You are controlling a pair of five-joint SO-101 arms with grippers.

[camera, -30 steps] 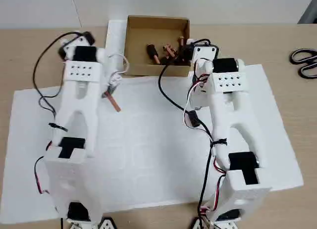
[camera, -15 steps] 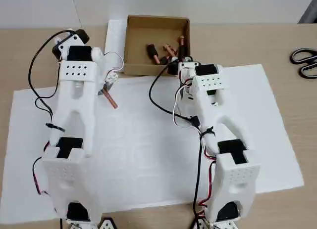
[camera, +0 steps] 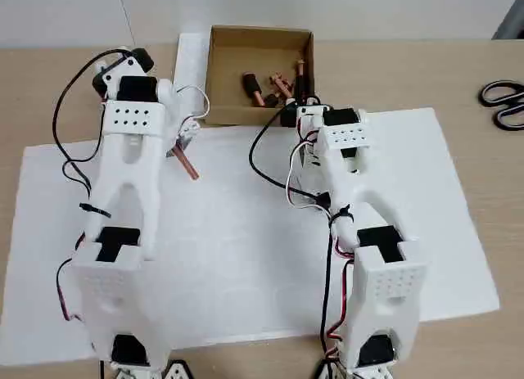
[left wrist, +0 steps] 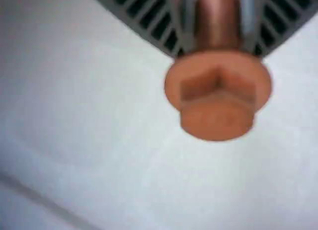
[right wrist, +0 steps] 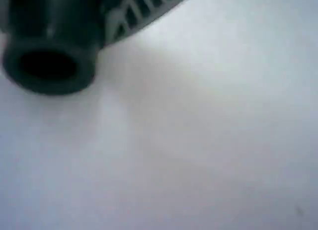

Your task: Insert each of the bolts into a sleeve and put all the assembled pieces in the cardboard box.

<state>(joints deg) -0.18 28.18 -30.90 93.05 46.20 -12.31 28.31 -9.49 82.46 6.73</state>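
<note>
The principal hazard from here is misalignment at mating. The two parts are held well apart above the white sheet [camera: 246,256], each pinched by one gripper only. Any tilt in either grip would likely bring the bolt against the sleeve rim rather than into the bore. The resulting side load could lever a part out of its jaws, and a round piece dropped on the sheet would probably roll. A second hazard is the cardboard box [camera: 246,115], upper centre of the high view. The right gripper [camera: 296,115] hangs just beside its lower right corner, so a careless swing could catch the wall. The left gripper [camera: 183,142], upper left of centre, is closed on the shank of a copper-coloured bolt [camera: 188,164], which slants toward the lower right. Its free end is a hexagonal head on a round flange. The right gripper is clamped on a black sleeve [right wrist: 49,61], a short tube with an open dark bore. Several assembled pieces [camera: 254,88] lie in the box.
</note>
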